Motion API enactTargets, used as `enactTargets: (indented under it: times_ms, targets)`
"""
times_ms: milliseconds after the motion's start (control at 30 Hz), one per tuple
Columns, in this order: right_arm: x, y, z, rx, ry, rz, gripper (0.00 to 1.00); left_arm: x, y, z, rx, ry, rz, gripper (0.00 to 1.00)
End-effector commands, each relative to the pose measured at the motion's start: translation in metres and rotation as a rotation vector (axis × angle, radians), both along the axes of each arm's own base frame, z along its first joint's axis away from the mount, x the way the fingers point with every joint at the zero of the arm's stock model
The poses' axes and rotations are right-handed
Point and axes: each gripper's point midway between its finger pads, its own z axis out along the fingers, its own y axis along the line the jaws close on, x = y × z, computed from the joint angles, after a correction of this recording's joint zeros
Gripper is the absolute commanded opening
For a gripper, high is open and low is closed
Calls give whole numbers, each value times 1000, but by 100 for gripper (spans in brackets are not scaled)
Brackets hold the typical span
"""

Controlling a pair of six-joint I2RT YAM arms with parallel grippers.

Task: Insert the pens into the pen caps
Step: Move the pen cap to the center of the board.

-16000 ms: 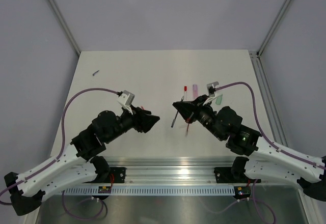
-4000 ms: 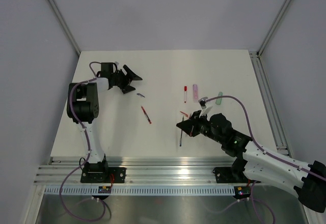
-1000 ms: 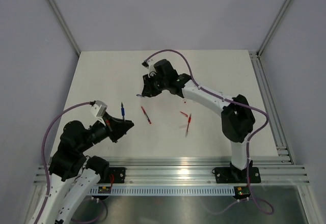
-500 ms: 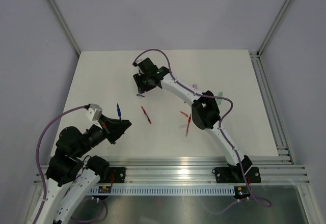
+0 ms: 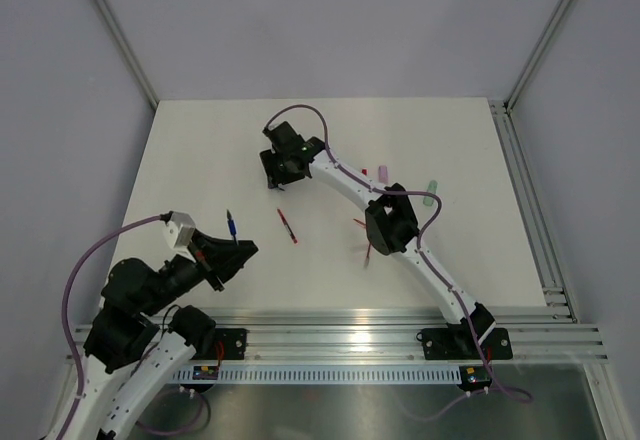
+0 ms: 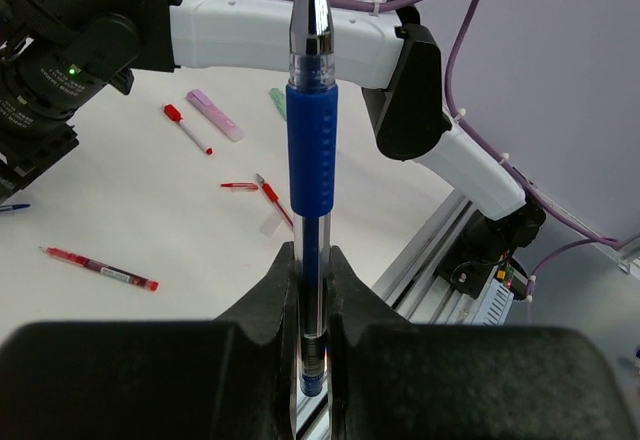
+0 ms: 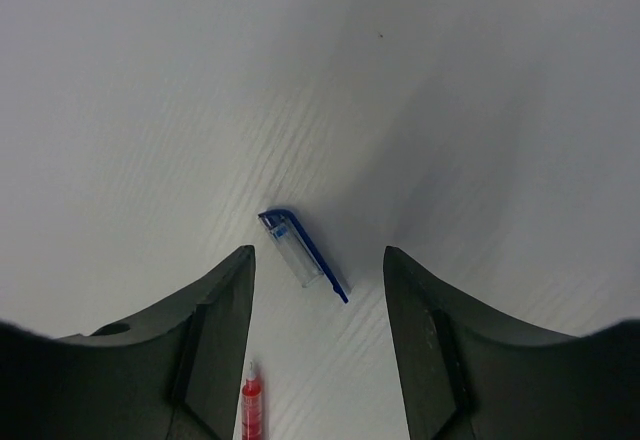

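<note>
My left gripper is shut on a blue pen with a clear barrel. It holds the pen upright above the near left of the table, metal tip up. At the far middle of the table my right gripper points down and is open. A small blue-and-clear pen cap lies flat on the table between its fingers, touching neither. A red pen lies near the middle, and its tip shows by my right gripper's left finger.
Another red pen and a red cap lie right of centre beside the right arm's elbow. A lilac-pink pen, a green one and a red-and-white pen lie farther right. The rail runs along the near edge.
My right gripper has opened wider and settled over the blue cap at the far middle. The left arm has shifted slightly, now holding the blue pen.
</note>
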Motion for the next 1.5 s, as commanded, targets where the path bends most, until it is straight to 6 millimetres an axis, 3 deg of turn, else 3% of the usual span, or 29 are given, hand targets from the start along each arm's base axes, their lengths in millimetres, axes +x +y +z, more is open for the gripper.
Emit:
enactTargets:
  times_ms: [0,400,633,900,1467]
  targets:
    - [8,12,18,63,-27,-61,60,-4,3,21,-33,-88,3,0]
    - [-7,27,5,105,43,-108,53,-16,10,26,-47,-125,-3,0]
    - [-13,12,-8,17,50,-175,51,-23,13,29,-62,-145,-15,0]
    - [-13,4,-9,-22,36,-204,44,-31,16,32,-76,-167,-27,0]
    - [-25,-16,-18,-120,43,-223,30,-31,19,28,-82,-156,-15,1]
